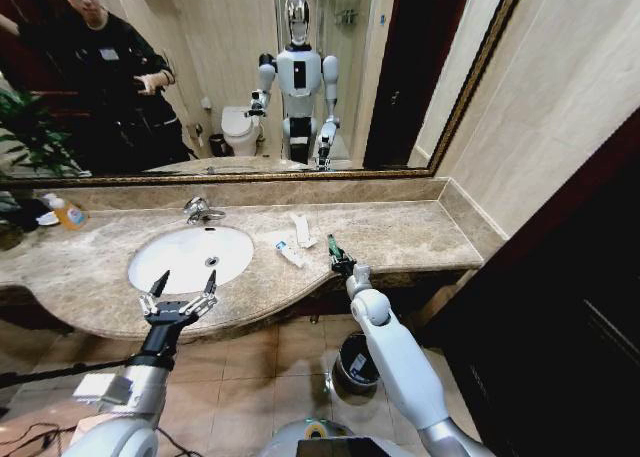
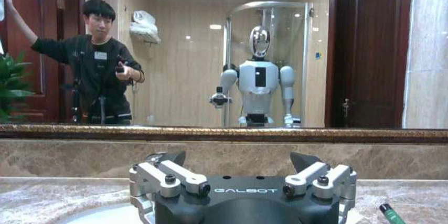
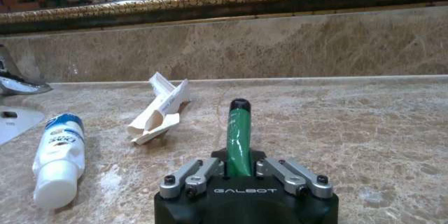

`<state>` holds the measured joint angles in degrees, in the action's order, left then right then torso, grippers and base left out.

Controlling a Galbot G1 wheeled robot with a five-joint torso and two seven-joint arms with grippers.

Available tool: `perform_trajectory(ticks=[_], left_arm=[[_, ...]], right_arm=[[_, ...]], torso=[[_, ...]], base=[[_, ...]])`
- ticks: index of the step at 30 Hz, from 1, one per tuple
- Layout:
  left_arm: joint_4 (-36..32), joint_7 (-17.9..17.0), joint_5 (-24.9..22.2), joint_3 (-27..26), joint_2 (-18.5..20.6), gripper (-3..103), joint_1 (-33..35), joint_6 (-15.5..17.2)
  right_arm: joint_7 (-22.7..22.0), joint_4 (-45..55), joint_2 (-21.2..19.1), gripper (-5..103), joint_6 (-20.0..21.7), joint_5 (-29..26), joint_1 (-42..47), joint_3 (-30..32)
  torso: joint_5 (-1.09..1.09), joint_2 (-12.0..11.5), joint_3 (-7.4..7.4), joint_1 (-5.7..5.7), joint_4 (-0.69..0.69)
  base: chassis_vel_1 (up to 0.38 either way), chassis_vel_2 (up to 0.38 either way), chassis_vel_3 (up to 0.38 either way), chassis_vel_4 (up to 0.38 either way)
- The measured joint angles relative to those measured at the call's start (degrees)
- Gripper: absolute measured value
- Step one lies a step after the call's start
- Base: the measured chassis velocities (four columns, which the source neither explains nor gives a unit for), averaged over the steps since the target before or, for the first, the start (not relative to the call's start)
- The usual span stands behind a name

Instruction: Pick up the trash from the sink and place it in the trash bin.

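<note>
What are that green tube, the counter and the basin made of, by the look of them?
The green tube, held in the right gripper, looks like glossy plastic with a black cap. The countertop looks like polished beige marble: mottled, veined, faintly shiny. The sink looks like glazed white ceramic, smooth and uniform.

Tube and packet — apparently right of sink.
</note>
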<state>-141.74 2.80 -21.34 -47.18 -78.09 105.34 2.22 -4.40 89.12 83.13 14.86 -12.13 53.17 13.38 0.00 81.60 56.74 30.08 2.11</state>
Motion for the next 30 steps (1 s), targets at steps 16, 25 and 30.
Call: perform_trajectory(ticks=[16,25,30], left_arm=[[0.0,0.0,0.0,0.0,0.0,100,0.0,0.0],[0.0,0.0,0.0,0.0,0.0,100,0.0,0.0],[0.0,0.0,0.0,0.0,0.0,100,0.0,0.0]], right_arm=[[0.5,15.1,-5.7,7,-2.5,0.7,8.7,3.9],[1.7,22.6,-9.1,7,-6.2,1.0,19.6,6.9],[2.5,25.1,-9.2,7,-10.0,1.0,27.6,9.2]], torso=[[0.01,0.0,0.0,0.0,0.0],[0.0,0.0,0.0,0.0,0.0],[0.0,0.0,-0.01,0.0,0.0]], base=[[0.0,0.0,0.0,0.0],[0.0,0.0,0.0,0.0],[0.0,0.0,0.0,0.0]])
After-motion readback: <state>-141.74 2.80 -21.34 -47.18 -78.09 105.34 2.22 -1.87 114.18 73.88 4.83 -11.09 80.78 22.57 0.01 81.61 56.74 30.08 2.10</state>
